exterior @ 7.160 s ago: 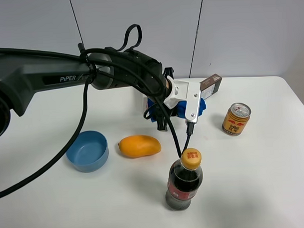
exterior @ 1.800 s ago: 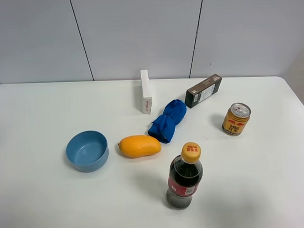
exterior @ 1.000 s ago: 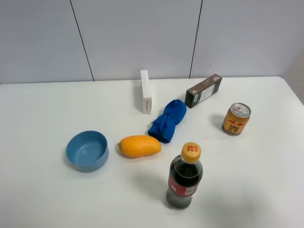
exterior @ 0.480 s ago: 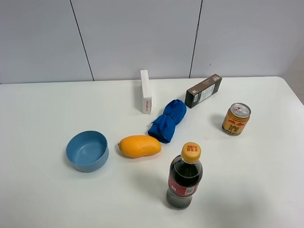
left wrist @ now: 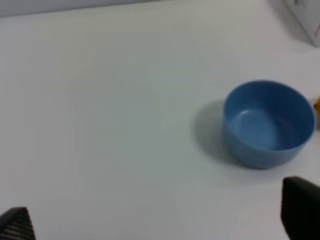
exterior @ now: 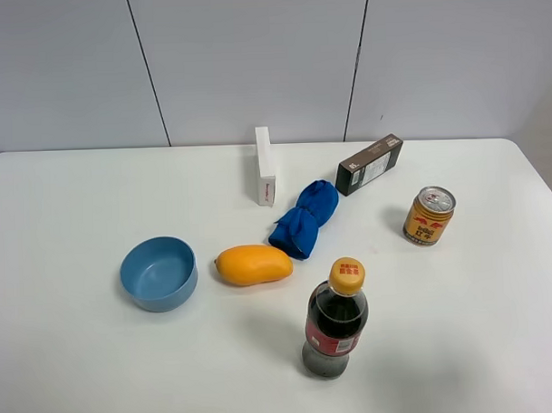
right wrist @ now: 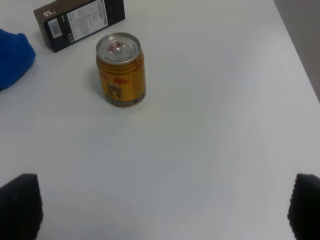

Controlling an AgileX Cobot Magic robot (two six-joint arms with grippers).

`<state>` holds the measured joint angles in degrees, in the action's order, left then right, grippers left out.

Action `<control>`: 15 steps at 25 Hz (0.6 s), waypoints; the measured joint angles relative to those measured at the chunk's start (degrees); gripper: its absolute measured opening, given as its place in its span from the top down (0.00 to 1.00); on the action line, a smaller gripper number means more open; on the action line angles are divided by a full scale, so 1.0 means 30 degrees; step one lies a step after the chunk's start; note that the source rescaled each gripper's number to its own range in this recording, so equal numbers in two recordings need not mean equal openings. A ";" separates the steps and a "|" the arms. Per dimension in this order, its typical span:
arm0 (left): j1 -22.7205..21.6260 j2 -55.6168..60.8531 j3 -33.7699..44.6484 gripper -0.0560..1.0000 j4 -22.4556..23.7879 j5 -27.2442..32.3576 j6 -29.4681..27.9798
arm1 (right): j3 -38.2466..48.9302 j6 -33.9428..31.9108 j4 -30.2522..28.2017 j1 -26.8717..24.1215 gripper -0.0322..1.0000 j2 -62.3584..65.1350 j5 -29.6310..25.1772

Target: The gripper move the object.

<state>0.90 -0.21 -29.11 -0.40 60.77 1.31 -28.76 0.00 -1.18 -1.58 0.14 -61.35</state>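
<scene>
No arm shows in the high view. In the left wrist view my left gripper is open, its black fingertips far apart over bare table, short of the blue bowl. My right gripper is also open, with nothing between its fingers, and the yellow can stands ahead of it. A crumpled blue cloth lies mid-table between an upright white box and an orange mango. Which of these is the object I cannot tell.
A cola bottle with a yellow cap stands near the front. A dark box lies at the back right, the yellow can to its right, the blue bowl at the left. The white table ends at a grey wall.
The left arm that hung over the blue cloth seven seconds ago has left the high view. Over the last two seconds nothing has moved.
</scene>
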 joint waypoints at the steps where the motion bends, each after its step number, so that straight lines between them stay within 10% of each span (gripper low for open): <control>1: -0.0190 0.0101 0.0000 0.00 0.0000 0.0000 0.0000 | 0.0000 0.0000 0.0000 0.0000 0.00 0.0000 0.0000; 15: -0.1889 0.0171 0.0007 0.00 0.0000 -0.0023 0.0000 | 0.0000 0.0000 0.0000 0.0000 0.00 0.0000 0.0000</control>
<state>-4.77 0.31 -29.09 -0.40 60.70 1.31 -28.76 0.00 -1.18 -1.58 0.14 -61.35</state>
